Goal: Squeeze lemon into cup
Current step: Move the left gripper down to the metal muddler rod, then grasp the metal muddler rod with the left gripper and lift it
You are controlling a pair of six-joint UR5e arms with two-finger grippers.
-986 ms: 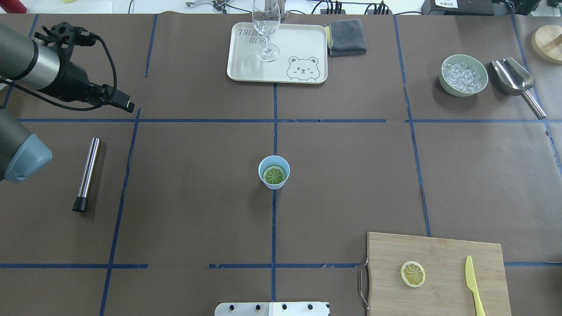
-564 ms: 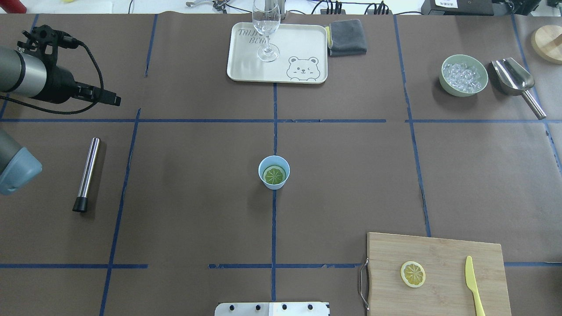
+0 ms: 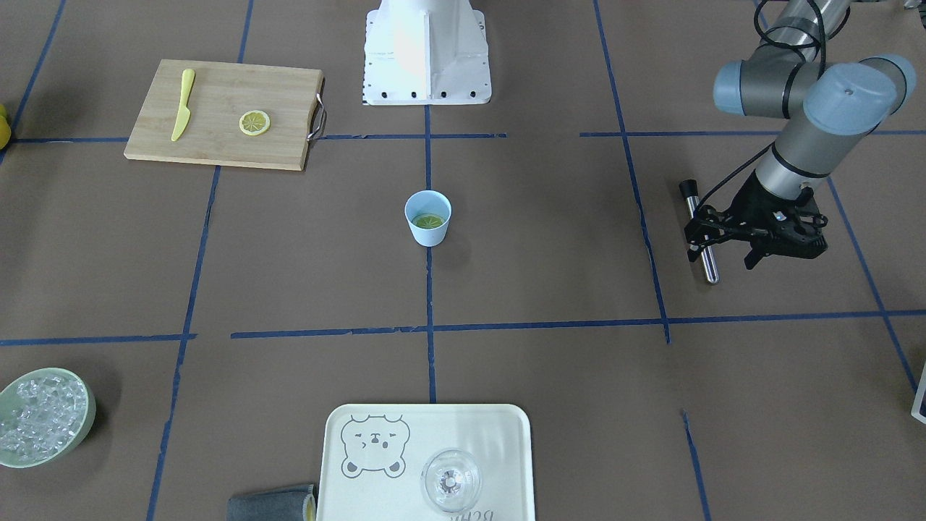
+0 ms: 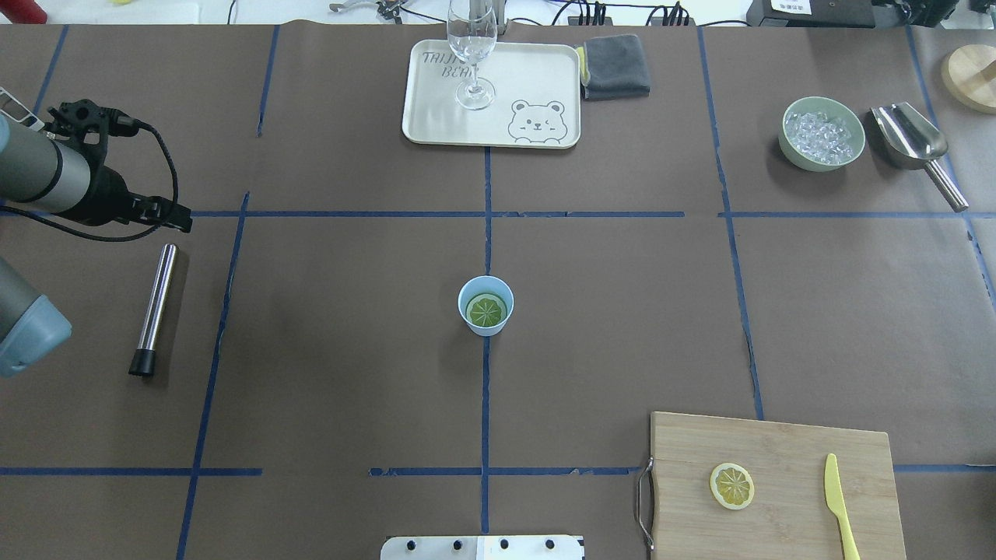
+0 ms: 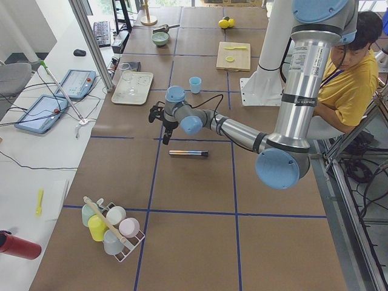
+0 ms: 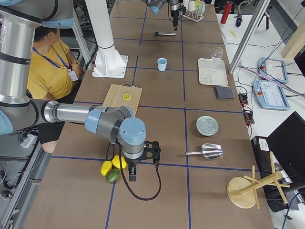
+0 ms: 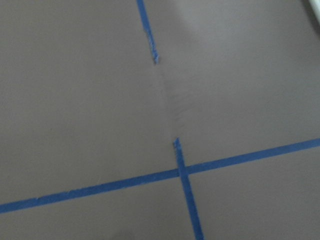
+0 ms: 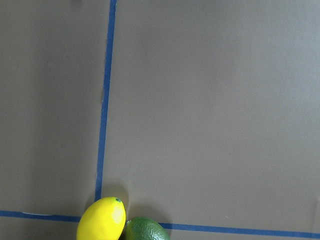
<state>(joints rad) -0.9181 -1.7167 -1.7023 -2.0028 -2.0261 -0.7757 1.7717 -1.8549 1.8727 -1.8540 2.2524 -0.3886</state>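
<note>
The light-blue cup (image 4: 485,305) stands at the table's centre, with a green citrus slice lying in it; it also shows in the front view (image 3: 427,218). The lemon (image 4: 731,485), a yellow slice with its cut face up, lies on the wooden cutting board (image 4: 778,443), beside a yellow plastic knife (image 4: 839,505). My left gripper (image 4: 180,222) hangs far left of the cup, empty, above the far end of a steel tube (image 4: 156,307); its fingers are wide open. My right gripper (image 6: 132,176) hangs at the table's right end, and I cannot tell whether it is open.
A tray (image 4: 436,117) with a clear glass (image 4: 471,47) and a grey cloth (image 4: 615,66) are at the back. A green bowl of ice (image 4: 823,134) and a steel scoop (image 4: 914,144) are back right. A whole lemon (image 8: 102,220) and a lime (image 8: 145,231) lie under my right wrist.
My left arm has drawn back to the left and lowered toward the steel tube's far end. The cup, the lemon and the board have not moved.
</note>
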